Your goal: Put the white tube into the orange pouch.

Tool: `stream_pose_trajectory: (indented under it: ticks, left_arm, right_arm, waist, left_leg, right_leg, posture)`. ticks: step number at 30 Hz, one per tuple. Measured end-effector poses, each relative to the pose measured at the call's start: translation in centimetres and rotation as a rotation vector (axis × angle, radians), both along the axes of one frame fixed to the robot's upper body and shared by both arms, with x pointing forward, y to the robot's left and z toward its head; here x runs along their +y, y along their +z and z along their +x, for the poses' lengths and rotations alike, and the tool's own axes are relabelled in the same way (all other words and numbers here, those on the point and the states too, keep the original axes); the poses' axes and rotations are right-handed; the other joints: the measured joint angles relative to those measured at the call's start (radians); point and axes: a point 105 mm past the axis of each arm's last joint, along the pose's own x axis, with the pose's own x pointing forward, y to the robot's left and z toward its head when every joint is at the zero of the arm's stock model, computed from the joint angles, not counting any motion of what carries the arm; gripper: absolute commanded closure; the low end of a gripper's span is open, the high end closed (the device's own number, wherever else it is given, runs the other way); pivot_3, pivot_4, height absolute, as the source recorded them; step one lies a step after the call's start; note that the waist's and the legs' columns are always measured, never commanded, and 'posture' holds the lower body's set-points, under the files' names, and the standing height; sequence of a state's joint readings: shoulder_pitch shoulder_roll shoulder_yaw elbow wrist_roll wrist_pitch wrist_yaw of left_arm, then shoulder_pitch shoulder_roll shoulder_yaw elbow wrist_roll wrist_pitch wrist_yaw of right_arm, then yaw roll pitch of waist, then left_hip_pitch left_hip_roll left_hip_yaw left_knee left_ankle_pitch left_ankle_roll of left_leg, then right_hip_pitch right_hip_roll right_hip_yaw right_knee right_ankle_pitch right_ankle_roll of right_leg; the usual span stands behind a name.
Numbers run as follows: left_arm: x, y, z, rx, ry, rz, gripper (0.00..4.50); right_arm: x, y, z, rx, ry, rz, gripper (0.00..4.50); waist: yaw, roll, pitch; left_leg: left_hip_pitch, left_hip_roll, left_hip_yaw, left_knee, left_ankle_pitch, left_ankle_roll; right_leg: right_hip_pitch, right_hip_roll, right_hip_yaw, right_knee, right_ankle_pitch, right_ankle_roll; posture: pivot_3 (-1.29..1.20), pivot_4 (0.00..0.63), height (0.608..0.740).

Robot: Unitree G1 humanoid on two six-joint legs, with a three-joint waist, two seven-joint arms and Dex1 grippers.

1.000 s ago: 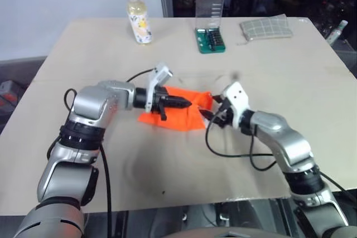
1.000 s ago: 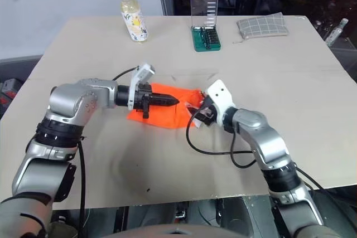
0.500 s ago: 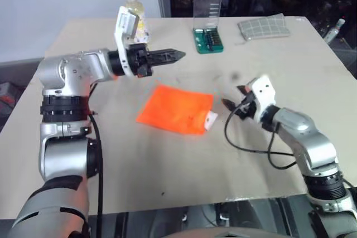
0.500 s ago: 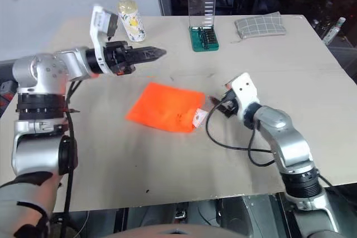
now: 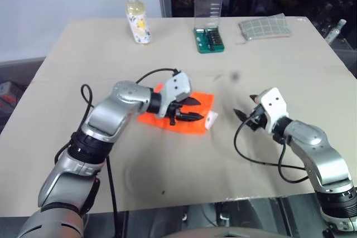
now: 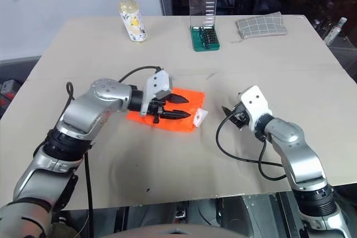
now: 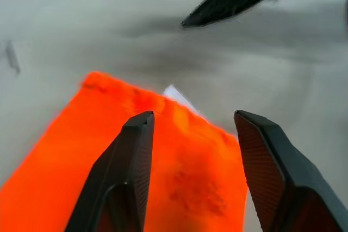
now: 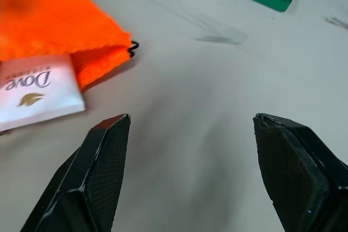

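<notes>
The orange pouch (image 5: 167, 116) lies flat on the table's middle. The white tube (image 5: 211, 120) is mostly inside it; only its flat crimped end with gold print (image 8: 32, 88) sticks out of the pouch's right-hand mouth. My left gripper (image 5: 192, 110) hovers low over the pouch (image 7: 163, 177), open, with nothing between its fingers (image 7: 128, 172). My right gripper (image 5: 244, 107) stands open a short way to the right of the tube's end, apart from it, its fingers (image 8: 100, 172) pointing toward the pouch mouth (image 8: 103, 52).
At the table's back stand a clear bottle of yellowish liquid (image 5: 138, 20), a green bit set with a clear lid (image 5: 210, 32) and a grey checked pouch (image 5: 266, 27). The bare table (image 5: 167, 182) stretches in front to its near edge.
My left gripper, raised and shut near the bottle half a second ago, has come back down over the pouch and opened. My right gripper has drawn away to the right.
</notes>
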State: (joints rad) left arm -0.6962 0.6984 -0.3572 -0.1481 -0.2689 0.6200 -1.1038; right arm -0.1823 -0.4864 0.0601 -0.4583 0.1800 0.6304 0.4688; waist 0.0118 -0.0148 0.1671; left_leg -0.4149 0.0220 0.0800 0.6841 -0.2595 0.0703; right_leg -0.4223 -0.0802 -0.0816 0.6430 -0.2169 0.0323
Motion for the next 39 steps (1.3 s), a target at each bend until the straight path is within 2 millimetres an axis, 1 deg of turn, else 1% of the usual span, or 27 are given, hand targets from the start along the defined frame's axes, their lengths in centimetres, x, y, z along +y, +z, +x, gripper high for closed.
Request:
stream_pose_trajectory:
  ticks: [3,7,9,11,12,13,15,16,17,21,26,27,29,30,31,32,33,34,35,36,39]
  left_arm:
    - [0.2,-0.6,0.1,-0.069,-0.049,0.094,2.01]
    - [0.6,-2.2,1.1,-0.119,-0.053,0.207,2.01]
    - [0.5,-3.0,1.4,-0.125,-0.06,0.235,2.01]
    - [0.0,-3.0,1.7,-0.149,-0.077,0.254,2.01]
    - [0.0,-3.1,1.9,-0.155,-0.078,0.261,2.51]
    - [-0.1,-3.1,2.1,-0.162,-0.083,0.264,2.81]
    - [-0.3,-3.1,2.2,-0.147,-0.094,0.256,3.77]
    - [-0.4,-3.2,2.1,-0.142,-0.096,0.254,3.77]
    - [-0.6,-3.2,1.9,-0.115,-0.104,0.235,4.27]
    - [-0.2,-2.7,1.9,-0.086,-0.096,0.186,4.27]
    - [0.1,-1.5,2.4,-0.082,-0.062,0.105,4.27]
    - [0.0,-1.1,2.4,-0.07,-0.061,0.053,4.27]
    - [-0.4,1.1,1.8,-0.036,-0.091,-0.158,4.27]
    - [-0.3,1.7,1.7,-0.034,-0.097,-0.197,4.27]
    - [0.3,2.5,1.5,-0.021,-0.109,-0.257,4.27]
    - [1.3,3.0,1.0,-0.005,-0.127,-0.294,4.27]
    - [2.1,3.2,0.7,0.007,-0.136,-0.311,4.27]
    - [3.4,3.2,0.1,0.034,-0.157,-0.338,4.27]
    - [4.0,3.1,-0.1,0.054,-0.164,-0.351,4.27]
    - [4.5,3.1,-0.3,0.072,-0.17,-0.365,4.27]
    - [5.0,2.9,-0.1,0.062,-0.167,-0.35,4.27]
  right_arm:
    - [-0.1,-0.3,-0.3,0.012,-0.006,-0.004,0.85]
    - [0.1,0.2,-0.5,-0.005,-0.006,-0.006,0.85]
    - [0.1,0.3,-0.6,-0.012,-0.009,-0.009,0.85]
    - [0.1,0.3,-0.6,-0.013,-0.013,-0.012,0.85]
    - [0.1,0.4,-0.7,-0.014,-0.013,-0.012,0.85]
    - [0.1,0.4,-0.9,-0.016,-0.015,-0.013,0.85]
    - [0.0,0.2,-1.0,-0.009,-0.024,-0.016,0.85]
    - [0.0,0.1,-1.0,-0.008,-0.025,-0.016,0.85]
    - [-0.1,0.0,-1.0,-0.007,-0.031,-0.017,0.85]
    - [-0.1,0.1,-1.1,-0.01,-0.036,-0.016,0.85]
    - [-0.2,0.0,-1.2,-0.007,-0.039,-0.016,0.85]
    - [-0.1,0.0,-1.1,-0.008,-0.037,-0.016,0.85]
    - [0.1,0.1,-1.1,-0.01,-0.029,-0.012,0.85]
    - [0.2,0.2,-1.1,-0.013,-0.025,-0.011,0.85]
    - [0.5,0.3,-1.0,-0.018,-0.012,-0.011,0.85]
    - [0.9,0.2,-0.8,-0.023,0.008,-0.015,0.85]
    - [1.2,0.0,-0.5,-0.023,0.024,-0.021,0.85]
    - [1.5,-0.4,0.0,-0.025,0.045,-0.041,0.85]
    - [1.5,-0.8,0.3,-0.016,0.047,-0.057,0.85]
    - [1.4,-1.4,0.9,-0.012,0.049,-0.081,0.85]
    - [1.6,-2.1,2.1,-0.03,0.06,-0.13,0.85]
  waist:
    - [0.001,0.0,0.0]
    - [0.002,0.0,0.0]
    - [0.003,0.0,0.0]
    - [0.005,0.0,0.0]
    - [0.004,0.0,-0.001]
    - [0.004,0.0,-0.001]
    - [0.003,0.0,-0.001]
    - [0.003,0.0,-0.001]
    - [0.003,0.0,-0.001]
    - [0.002,0.0,-0.001]
    - [0.002,0.0,-0.001]
    - [0.002,0.0,-0.001]
    - [0.001,-0.001,-0.001]
    - [0.001,-0.001,-0.001]
    - [-0.001,0.0,-0.001]
    - [-0.007,0.0,-0.001]
    - [-0.015,0.0,-0.001]
    - [-0.024,0.0,-0.001]
    - [-0.025,0.0,-0.001]
    - [-0.022,0.0,-0.001]
    - [-0.014,0.0,-0.001]
  left_leg:
    - [0.0,0.0,0.0,0.0,0.0,0.0]
    - [0.0,0.0,0.0,0.0,0.0,0.0]
    - [-0.001,0.0,0.0,0.0,0.0,0.0]
    - [-0.001,0.0,0.0,0.001,0.0,0.0]
    - [0.0,0.0,0.0,0.001,0.0,0.0]
    - [0.0,0.0,0.0,0.001,0.0,0.0]
    - [0.0,0.0,0.0,0.001,0.0,0.0]
    - [0.0,0.0,0.0,0.001,0.0,0.0]
    - [0.0,0.0,0.0,0.001,0.0,0.0]
    - [0.0,0.001,0.0,0.001,0.0,0.0]
    - [-0.001,0.0,0.0,0.001,0.0,0.0]
    - [-0.001,0.0,0.0,0.001,0.0,0.001]
    - [-0.001,0.001,0.0,0.002,0.0,0.0]
    - [-0.001,0.001,0.0,0.002,0.0,0.0]
    - [0.0,0.001,0.0,0.001,0.0,0.0]
    - [0.0,0.001,0.0,0.001,0.0,0.0]
    - [0.001,0.001,0.001,0.001,0.0,0.0]
    - [0.001,0.002,0.001,0.001,0.0,0.0]
    - [0.001,0.001,0.001,0.001,0.0,0.0]
    - [0.001,0.001,0.0,0.001,0.0,0.0]
    - [0.0,0.0,0.0,0.002,0.0,0.0]
  right_leg:
    - [0.0,0.0,0.0,0.0,0.0,0.0]
    - [0.0,0.001,0.0,0.0,0.0,0.0]
    - [0.0,0.001,0.0,0.0,0.0,0.0]
    - [0.0,0.0,0.0,0.0,0.0,0.0]
    - [0.0,0.0,0.0,0.0,0.0,0.0]
    - [0.0,0.0,0.0,0.0,0.0,0.0]
    - [0.0,0.0,0.0,0.0,0.0,0.0]
    - [0.0,0.0,0.0,0.0,0.0,0.001]
    - [0.0,0.0,0.0,0.0,0.0,0.001]
    - [0.0,0.001,0.0,0.0,0.0,0.0]
    - [0.0,0.001,0.0,0.0,0.0,0.0]
    - [0.0,0.0,0.0,0.0,0.0,0.0]
    - [0.0,0.0,0.0,0.0,0.0,0.0]
    - [0.0,0.0,0.0,0.0,0.0,0.0]
    - [0.0,0.001,0.0,0.0,0.0,0.0]
    - [0.0,0.001,0.001,0.0,0.0,0.0]
    - [0.0,0.001,0.001,0.0,0.0,0.0]
    - [0.0,0.002,0.001,0.001,0.0,0.0]
    - [0.0,0.001,0.0,0.001,0.0,0.0]
    - [0.0,0.001,-0.001,0.001,0.0,0.0]
    - [0.001,0.0,-0.001,0.001,0.0,0.0]
  posture:
    - [0.0,0.15,0.74]
    - [0.0,0.15,0.74]
    - [0.0,0.15,0.74]
    - [0.0,0.15,0.74]
    - [0.0,0.15,0.74]
    - [0.0,0.15,0.74]
    - [0.0,0.15,0.74]
    - [0.0,0.15,0.74]
    - [0.0,0.15,0.74]
    - [0.0,0.15,0.74]
    - [0.0,0.15,0.74]
    - [0.0,0.15,0.74]
    - [0.0,0.15,0.74]
    - [0.0,0.15,0.74]
    - [0.0,0.15,0.74]
    - [0.0,0.15,0.74]
    - [0.0,0.15,0.74]
    - [0.0,0.15,0.74]
    - [0.0,0.15,0.74]
    - [0.0,0.15,0.74]
    - [0.0,0.15,0.74]
